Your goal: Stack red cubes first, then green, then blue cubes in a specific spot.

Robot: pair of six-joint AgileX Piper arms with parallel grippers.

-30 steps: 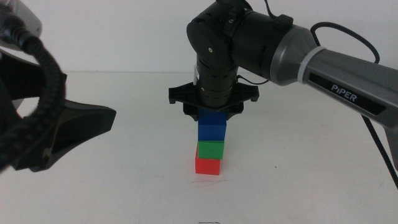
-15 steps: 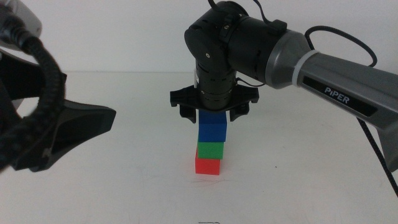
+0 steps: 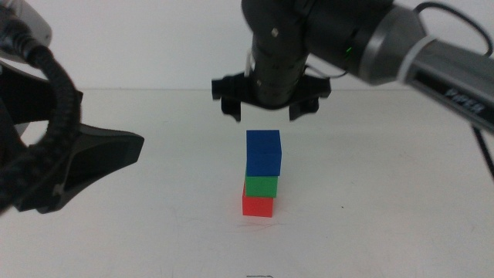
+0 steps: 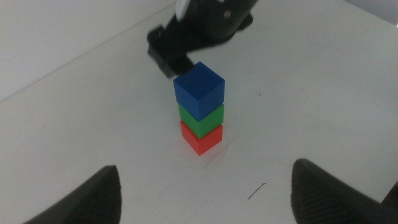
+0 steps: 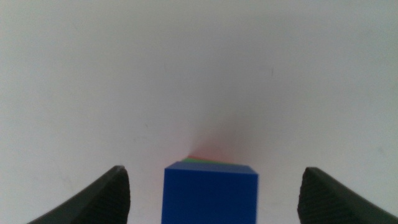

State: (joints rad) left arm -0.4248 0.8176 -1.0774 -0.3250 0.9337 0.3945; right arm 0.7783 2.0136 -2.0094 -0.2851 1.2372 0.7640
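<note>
A small matte bright red cube (image 3: 258, 205) sat on the plain white matte worktop (image 3: 370, 201), just below the centre of the middle view. A small matte bright green cube (image 3: 262, 185) of the same size rested squarely on top of it, and a small matte deep blue cube (image 3: 263, 153) rested on the green one, turned slightly out of line with it. The three made one upright stack, each touching the next.

The right tool (image 3: 268, 106) hung directly above the stack, at twelve o'clock from the blue cube, with a clear gap of air between its dark jaws and the cube's top face. Its jaws were spread wide and held nothing. In the right wrist view the blue cube (image 5: 211, 194) lay between the two parted jaws without touching either, a thin sliver of green and red showing beyond its far edge.

The left tool (image 4: 202, 193) waited well apart from the stack, at about nine o'clock from it in the middle view, its jaws also spread and empty. Its wrist view showed the whole stack, and a short dark mark (image 4: 257, 190) on the worktop near the red cube (image 4: 200, 137).
</note>
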